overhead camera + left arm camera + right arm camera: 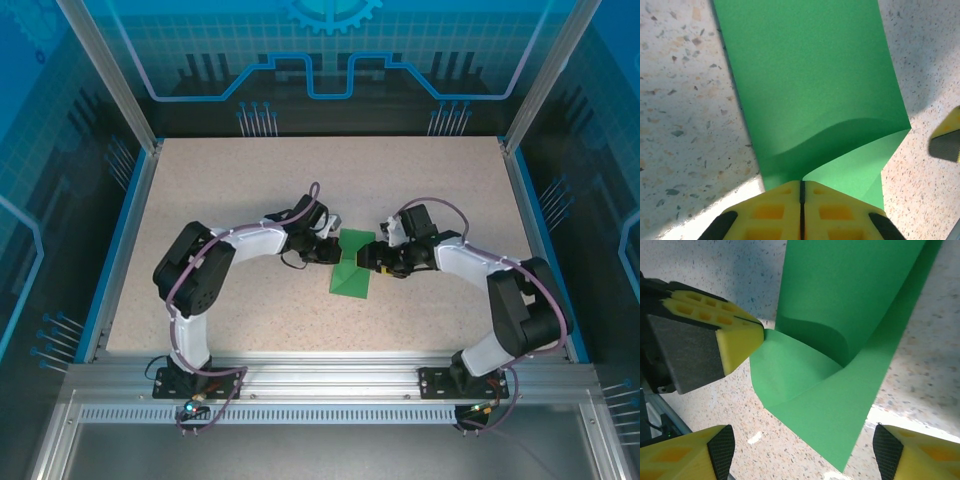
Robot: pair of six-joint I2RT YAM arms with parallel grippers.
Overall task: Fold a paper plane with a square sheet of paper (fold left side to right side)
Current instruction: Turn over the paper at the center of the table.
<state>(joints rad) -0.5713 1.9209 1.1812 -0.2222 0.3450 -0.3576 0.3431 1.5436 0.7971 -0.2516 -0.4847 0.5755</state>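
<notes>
From above I count one square sheet of paper (pixel 352 275), bright green, in the middle of the table (pixel 220 200) between my two claws, left claw (pixel 338 233) and right claw (pixel 365 256), with bare speckled top all round. My left wrist shows its yellow fingers (pixel 770 210) pressed together on the sheet's near edge, which curls up off the flat part. My right wrist shows its fingers (pixel 695 455) wide apart, holding nothing, either side of the sheet's near corner.
</notes>
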